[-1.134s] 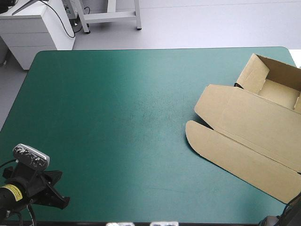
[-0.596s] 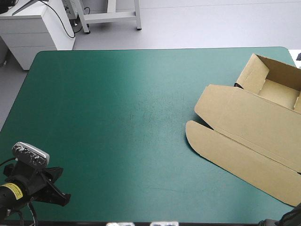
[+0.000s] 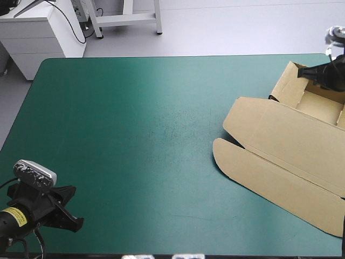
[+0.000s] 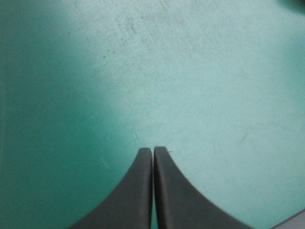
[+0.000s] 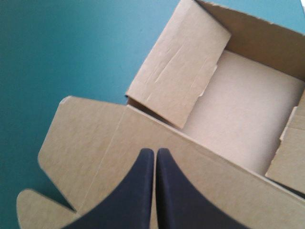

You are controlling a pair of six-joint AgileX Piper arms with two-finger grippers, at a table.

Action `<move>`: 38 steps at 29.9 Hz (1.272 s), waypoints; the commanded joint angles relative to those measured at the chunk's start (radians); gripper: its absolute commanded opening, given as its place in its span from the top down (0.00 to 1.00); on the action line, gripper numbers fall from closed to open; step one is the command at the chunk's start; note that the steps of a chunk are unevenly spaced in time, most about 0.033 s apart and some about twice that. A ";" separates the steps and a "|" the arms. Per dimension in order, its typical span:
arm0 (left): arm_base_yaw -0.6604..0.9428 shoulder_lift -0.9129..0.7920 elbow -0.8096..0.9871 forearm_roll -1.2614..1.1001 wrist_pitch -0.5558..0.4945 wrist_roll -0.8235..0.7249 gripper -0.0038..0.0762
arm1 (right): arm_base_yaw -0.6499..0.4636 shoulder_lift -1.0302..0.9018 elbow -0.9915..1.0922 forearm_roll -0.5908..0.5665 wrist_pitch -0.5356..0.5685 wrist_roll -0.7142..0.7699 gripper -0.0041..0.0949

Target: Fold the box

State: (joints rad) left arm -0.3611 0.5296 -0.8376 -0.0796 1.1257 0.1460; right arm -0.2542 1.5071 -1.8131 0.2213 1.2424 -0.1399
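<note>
The brown box [image 3: 285, 156] lies at the table's right side as an open tray with its lid spread flat toward the front. The tray [image 3: 318, 100] has raised walls, and one side flap [image 5: 176, 76] leans inward. My right gripper [image 3: 310, 73] hovers by the tray's far wall, shut, with nothing between its fingers. In the right wrist view the right gripper [image 5: 155, 150] points over the lid's hinge edge [image 5: 95, 143] toward the tray floor [image 5: 238, 100]. My left gripper [image 3: 70, 208] is shut over bare cover at the front left corner, far from the box; the left wrist view shows the left gripper [image 4: 152, 149] holding nothing.
The teal-green cover [image 3: 135, 135] stretches bare across the left and middle of the table. The box's lid reaches past the high view's right edge [image 3: 340, 178]. A white cabinet [image 3: 38, 32] stands beyond the far left corner.
My right arm has swung from the front right corner up to the tray's far wall, and its fingers have closed. The left gripper has shifted slightly.
</note>
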 commanded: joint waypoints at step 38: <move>-0.007 -0.054 0.263 -0.238 -0.161 0.123 0.96 | 0.244 -1.291 1.284 0.153 -0.251 -0.239 0.96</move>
State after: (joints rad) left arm -0.3611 0.4964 -0.5610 -0.2864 1.0381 0.2660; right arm -0.0132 0.2549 -0.5284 0.3368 1.0572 -0.3682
